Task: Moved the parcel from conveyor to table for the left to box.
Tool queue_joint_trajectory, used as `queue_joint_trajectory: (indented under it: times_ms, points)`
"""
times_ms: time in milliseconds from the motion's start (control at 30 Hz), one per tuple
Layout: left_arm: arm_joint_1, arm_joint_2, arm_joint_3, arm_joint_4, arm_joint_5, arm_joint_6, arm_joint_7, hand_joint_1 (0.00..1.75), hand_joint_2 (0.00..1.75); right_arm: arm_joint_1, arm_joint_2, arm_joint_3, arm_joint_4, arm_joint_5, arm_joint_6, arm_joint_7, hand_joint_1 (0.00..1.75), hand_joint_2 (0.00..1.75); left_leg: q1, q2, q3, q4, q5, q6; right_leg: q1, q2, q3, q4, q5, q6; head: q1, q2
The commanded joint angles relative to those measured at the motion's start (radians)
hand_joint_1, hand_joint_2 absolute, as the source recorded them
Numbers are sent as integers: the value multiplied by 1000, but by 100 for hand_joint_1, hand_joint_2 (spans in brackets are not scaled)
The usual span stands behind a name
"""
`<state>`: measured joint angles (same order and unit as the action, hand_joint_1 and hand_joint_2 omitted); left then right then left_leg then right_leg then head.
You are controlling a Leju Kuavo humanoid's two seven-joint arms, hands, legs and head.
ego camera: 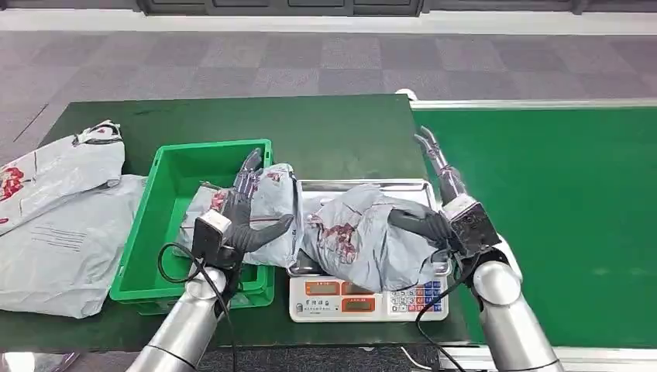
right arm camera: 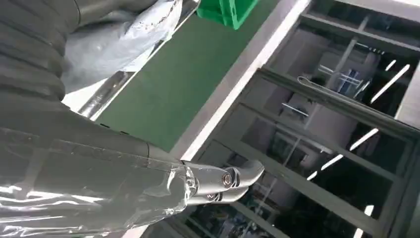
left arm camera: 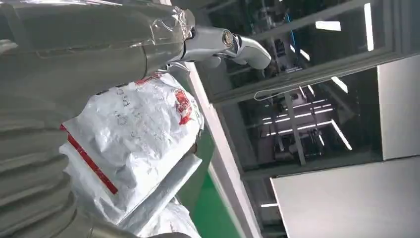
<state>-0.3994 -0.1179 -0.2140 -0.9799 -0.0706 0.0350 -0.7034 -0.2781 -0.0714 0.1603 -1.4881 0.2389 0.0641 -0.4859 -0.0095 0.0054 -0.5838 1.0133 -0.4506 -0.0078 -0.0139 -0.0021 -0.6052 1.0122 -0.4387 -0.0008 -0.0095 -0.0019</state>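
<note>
One grey parcel [ego camera: 352,236] is lying across one scale [ego camera: 369,297]; left hand [ego camera: 242,213] is open on another parcel, right hand [ego camera: 438,203] resting open alongside. Two bags [ego camera: 58,209] are sitting beside one green bin [ego camera: 166,225] on the dark green table [ego camera: 333,136].

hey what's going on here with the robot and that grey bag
The robot has a grey parcel lying on the tray of a weighing scale, and another lying in the green bin and over its rim. Its left hand is on the parcel in the bin, thumb on the plastic; its right hand touches the one on the scale, fingers pointing away. More grey parcels lie to the left. The green conveyor sits on the right.
</note>
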Motion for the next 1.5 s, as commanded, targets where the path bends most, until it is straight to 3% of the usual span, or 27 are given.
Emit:
queue_joint_trajectory:
  times_ms: [33,333,367,400,433,467,600,667,733,867,1033,1133,1267,1367,1500]
  points:
    - [30,10,26,-155,-35,34,5,0,175,21,34,-76,29,45,66,41,0,175,2,-1,0,0,-1,-1,2,0,1,-2,0,0,0,0]
    - [30,10,26,-155,-35,34,5,0,175,21,34,-76,29,45,66,41,0,175,1,0,0,-1,-1,-1,1,1,0,-2,0,0,0,0]
    - [38,25,1,-201,-75,67,5,0,175,10,-1,-35,60,144,106,142,0,175,0,0,-1,0,-1,0,0,1,0,-1,0,0,0,0]
    - [53,18,6,-261,-38,68,5,0,175,10,2,-43,97,89,159,112,0,175,1,0,0,-1,-1,-1,1,1,0,-2,0,0,0,0]
    - [74,13,-4,-363,-37,125,5,0,175,29,-14,-39,102,-51,291,12,0,175,1,0,-1,0,-1,0,1,1,0,-1,0,0,0,0]
    - [77,8,-24,-366,-45,150,5,0,175,65,-40,-44,83,-89,343,27,0,175,2,0,-1,0,-1,-1,2,1,0,-2,0,0,0,0]
    - [75,4,-31,-362,-46,158,5,0,175,90,-45,-53,58,-93,348,24,0,175,1,-3,0,-1,-1,0,1,-2,0,-2,-1,1,0,0]
    - [67,6,-35,-359,-34,156,5,0,175,95,-90,-7,68,-65,422,87,0,175,1,-2,-1,0,-2,0,1,-2,0,-2,-1,1,0,0]
    - [63,10,-47,-364,-55,161,18,0,175,102,-99,-2,98,-26,409,103,0,175,1,-3,-1,-1,-2,0,1,-2,1,-2,-1,1,0,0]
    - [29,21,-78,-333,-131,137,168,0,175,93,-120,39,132,86,378,163,0,175,1,-3,-1,-1,-2,0,1,-2,0,-2,-1,1,0,0]
    - [4,8,-60,-212,-132,119,246,0,175,31,-57,62,223,212,286,210,0,175,2,0,0,-2,-1,0,2,1,1,-4,1,1,0,0]
    - [-20,8,-48,-124,-96,84,264,0,175,5,3,-1,186,131,265,172,0,175,1,3,1,-3,-1,-1,1,3,0,-4,2,0,0,0]
    - [-35,22,-58,-27,-126,67,294,0,175,57,71,-114,-41,-15,239,75,0,175,2,2,0,-3,0,-2,2,3,-1,-4,2,-1,0,0]
    - [-50,37,-116,58,-224,25,362,0,175,50,119,-152,-135,-35,183,18,0,175,0,0,-2,0,0,-1,0,1,-3,0,0,0,0,0]
    - [-63,24,-110,80,-232,23,361,0,175,34,118,-151,-139,-36,182,26,0,175,0,-1,-1,-1,0,-1,0,0,-2,-1,0,0,0,0]
